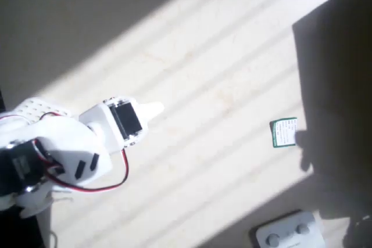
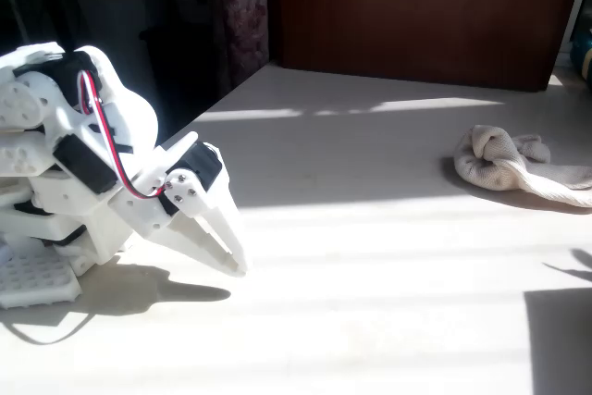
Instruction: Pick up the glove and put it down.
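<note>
Fingers together, empty — glove well apart, far right.

in the overhead view my base runs off the picture's edge at nine o'clock, and my own wrist block covers most of my gripper, so just one pale tip pokes out toward three o'clock and i cannot tell there how my jaws stand. the print on the green-and-white card is too small to read. the white two-button box is cut by the edge at six o'clock. deep shadow from one to five o'clock swallows whatever lies there. in the fixed view the glove is cropped at three o'clock, its fingers bunched so i cannot count them.
</note>
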